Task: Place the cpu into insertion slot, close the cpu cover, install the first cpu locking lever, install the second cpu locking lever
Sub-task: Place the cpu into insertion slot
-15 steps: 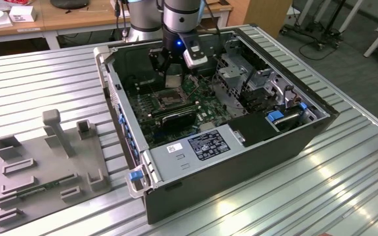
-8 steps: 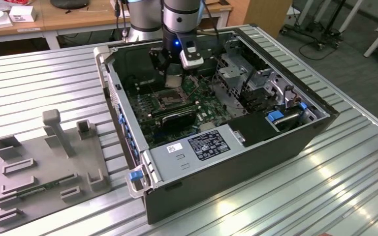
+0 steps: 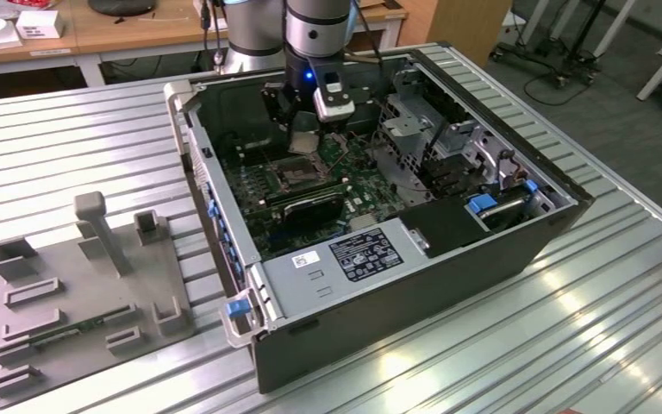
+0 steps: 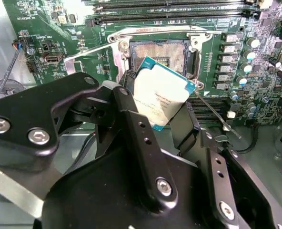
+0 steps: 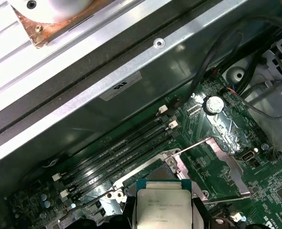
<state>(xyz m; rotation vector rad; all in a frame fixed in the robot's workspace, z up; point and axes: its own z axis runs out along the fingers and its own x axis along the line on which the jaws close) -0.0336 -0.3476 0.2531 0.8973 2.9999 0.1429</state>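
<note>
Gripper (image 4: 157, 102) pinches the cpu (image 4: 166, 88) by two opposite edges, its black fingers (image 5: 127, 215) pressed against the chip's sides. In both wrist views the cpu hangs tilted just above the near edge of the slot (image 4: 162, 52), apart from it and not seated. The slot's pin field lies bare inside its silvery rim on the green board (image 4: 255, 71).

The cover (image 5: 229, 160) is flipped open and lies back from the slot on one side, so the opening is free. One thin lever (image 4: 212, 112) sticks out unlatched past the slot's corner, running away over the board; in the first wrist view a second wire lever (image 5: 91, 202) also stands loose near the memory slots (image 5: 117, 152).

In the exterior view the arm reaches down into the open case (image 3: 423, 285), which rests on the ribbed metal surface (image 3: 607, 345), with a grey fixture tray (image 3: 78, 293) well apart on the exterior view's left.

By my judgement the first step is under way: the cpu is over the slot but not yet in. The cover and both levers are left to do.
</note>
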